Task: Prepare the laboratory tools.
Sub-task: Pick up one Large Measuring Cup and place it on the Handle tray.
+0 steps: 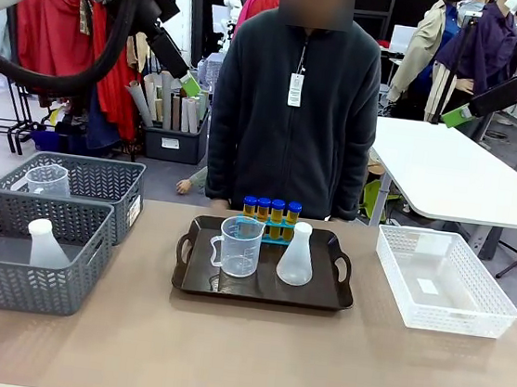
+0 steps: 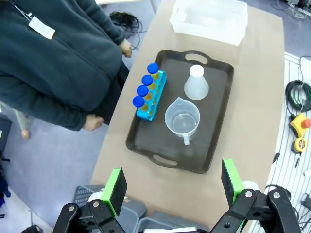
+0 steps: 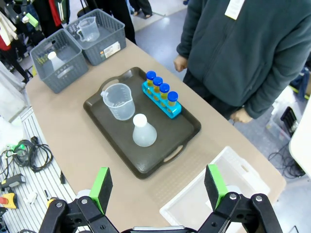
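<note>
Left pincer (image 2: pixel 172 189): raised high above the desk (image 1: pixel 239 359), pads spread wide, holding nothing.
Right pincer (image 3: pixel 158 189): likewise aloft, pads wide apart, empty.
Tray (image 1: pixel 194 282): dark, handled, at mid-desk in front of the person (image 1: pixel 296 114).
Tubes (image 1: pixel 271 210): four, blue-capped, amber-filled, upright in a blue rack (image 2: pixel 150 99) along the tray's far edge.
Measuring beaker (image 1: pixel 238 245): clear, on the tray's left half.
Conical flask (image 1: pixel 296 256): translucent white, just right of the beaker.
Grey baskets (image 1: pixel 32 252): left, holding another flask and beaker.
White basket (image 1: pixel 445 282): right.
</note>
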Robot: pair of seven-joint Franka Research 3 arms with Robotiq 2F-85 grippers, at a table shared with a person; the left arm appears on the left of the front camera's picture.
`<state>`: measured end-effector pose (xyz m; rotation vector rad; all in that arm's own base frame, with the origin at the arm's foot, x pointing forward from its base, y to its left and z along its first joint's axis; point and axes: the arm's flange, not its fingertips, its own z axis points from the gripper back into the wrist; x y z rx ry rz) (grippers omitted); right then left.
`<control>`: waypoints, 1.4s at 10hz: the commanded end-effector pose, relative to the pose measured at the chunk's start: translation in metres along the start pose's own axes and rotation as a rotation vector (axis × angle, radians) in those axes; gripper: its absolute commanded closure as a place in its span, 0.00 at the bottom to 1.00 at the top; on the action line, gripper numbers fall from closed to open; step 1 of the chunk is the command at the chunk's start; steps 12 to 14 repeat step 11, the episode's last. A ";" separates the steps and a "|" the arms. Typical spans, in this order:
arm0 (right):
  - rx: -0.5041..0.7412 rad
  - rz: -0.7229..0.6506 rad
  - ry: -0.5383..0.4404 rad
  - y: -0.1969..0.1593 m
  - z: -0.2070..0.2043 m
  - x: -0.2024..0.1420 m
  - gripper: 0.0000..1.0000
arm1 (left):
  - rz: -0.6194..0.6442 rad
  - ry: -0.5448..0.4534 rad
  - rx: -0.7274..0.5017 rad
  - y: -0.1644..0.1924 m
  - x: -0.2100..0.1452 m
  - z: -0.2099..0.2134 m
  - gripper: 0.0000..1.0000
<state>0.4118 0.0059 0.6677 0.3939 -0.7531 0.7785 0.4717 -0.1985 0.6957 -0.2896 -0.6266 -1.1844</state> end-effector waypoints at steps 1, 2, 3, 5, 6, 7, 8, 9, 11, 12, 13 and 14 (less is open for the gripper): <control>0.020 0.002 -0.026 0.000 0.000 0.002 0.00 | -0.001 0.005 -0.001 -0.001 -0.001 0.002 0.00; 0.020 0.002 -0.026 0.000 0.000 0.002 0.00 | -0.001 0.005 -0.001 -0.001 -0.001 0.002 0.00; 0.020 0.002 -0.026 0.000 0.000 0.002 0.00 | -0.001 0.005 -0.001 -0.001 -0.001 0.002 0.00; 0.020 0.002 -0.026 0.000 0.000 0.002 0.00 | -0.001 0.005 -0.001 -0.001 -0.001 0.002 0.00; 0.020 0.002 -0.026 0.000 0.000 0.002 0.00 | -0.001 0.005 -0.001 -0.001 -0.001 0.002 0.00; 0.020 0.002 -0.026 0.000 0.000 0.002 0.00 | -0.001 0.005 -0.001 -0.001 -0.001 0.002 0.00; 0.020 0.002 -0.026 0.000 0.000 0.002 0.00 | -0.001 0.005 -0.001 -0.001 -0.001 0.002 0.00; 0.020 0.002 -0.026 0.000 0.000 0.002 0.00 | -0.001 0.005 -0.001 -0.001 -0.001 0.002 0.00; 0.020 0.002 -0.026 0.000 0.000 0.002 0.00 | -0.001 0.005 -0.001 -0.001 -0.001 0.002 0.00; 0.020 0.002 -0.026 0.000 0.000 0.002 0.00 | -0.001 0.005 -0.001 -0.001 -0.001 0.002 0.00; 0.020 0.002 -0.026 0.000 0.000 0.002 0.00 | -0.001 0.005 -0.001 -0.001 -0.001 0.002 0.00; 0.020 0.002 -0.026 0.000 0.000 0.002 0.00 | -0.001 0.005 -0.001 -0.001 -0.001 0.002 0.00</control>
